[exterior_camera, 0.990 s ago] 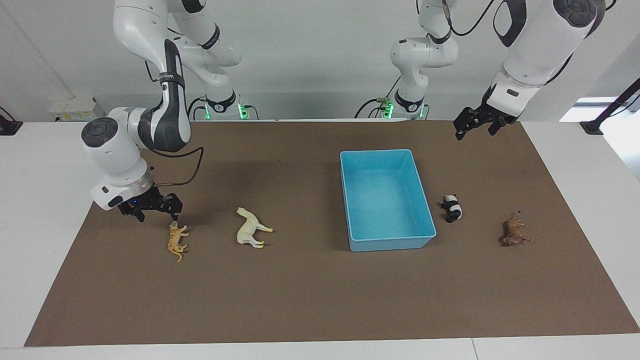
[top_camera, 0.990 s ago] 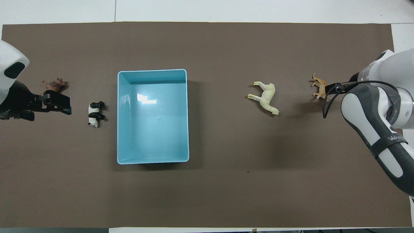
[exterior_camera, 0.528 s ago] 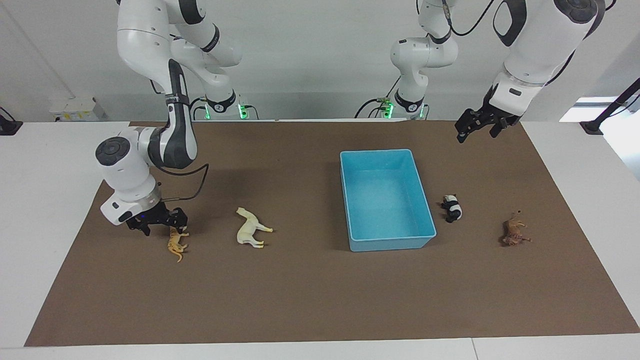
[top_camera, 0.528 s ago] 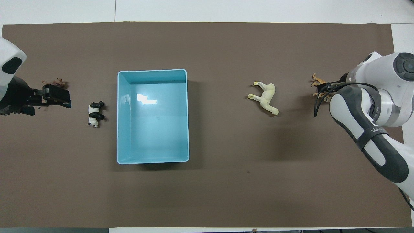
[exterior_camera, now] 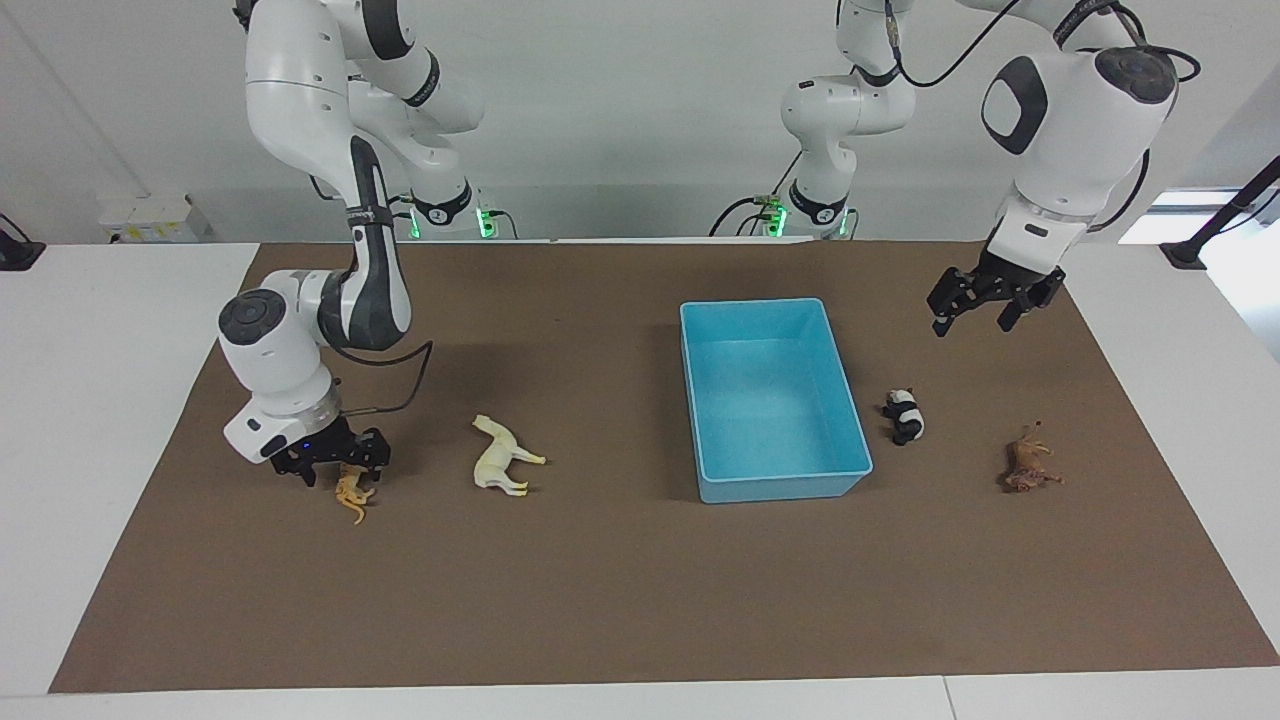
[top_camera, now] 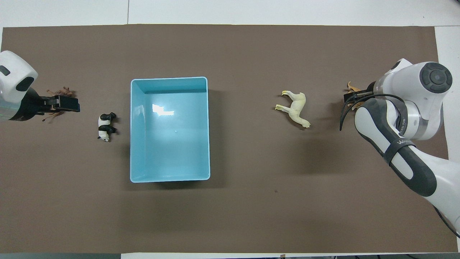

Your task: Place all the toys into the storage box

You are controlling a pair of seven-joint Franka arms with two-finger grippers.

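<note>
Four little toy animals are all lying on the brown mat (exterior_camera: pixel 620 580) that covers the tabletop (exterior_camera: pixel 90 330), none of them in the blue box (exterior_camera: pixel 848 400) so far. The box sits roughly mid-mat, a bit toward the left arm's end, with nothing in it.

The tiger (exterior_camera: pixel 352 492) is at the right arm's end, with the horse (exterior_camera: pixel 503 456) between it and the box, both on their sides. The panda (exterior_camera: pixel 905 415) lies just beside the box, toward the left arm's end, and the lion (exterior_camera: pixel 1028 466) is further along toward that end, well apart from the panda.

The right claw (exterior_camera: pixel 333 462) is down low right at the tiger, fingers spread wide either side of its upper half. Can't tell if they're actually touching it. In the overhead view only a bit of the tiger (top_camera: pixel 353 87) pokes out from under that arm.

The left claw (exterior_camera: pixel 985 302) hangs up in the air with its fingers apart too, holding nothing. From the front it's clearly well above the mat, though from overhead the left claw (top_camera: pixel 66 105) covers part of the lion (top_camera: pixel 59 91).
</note>
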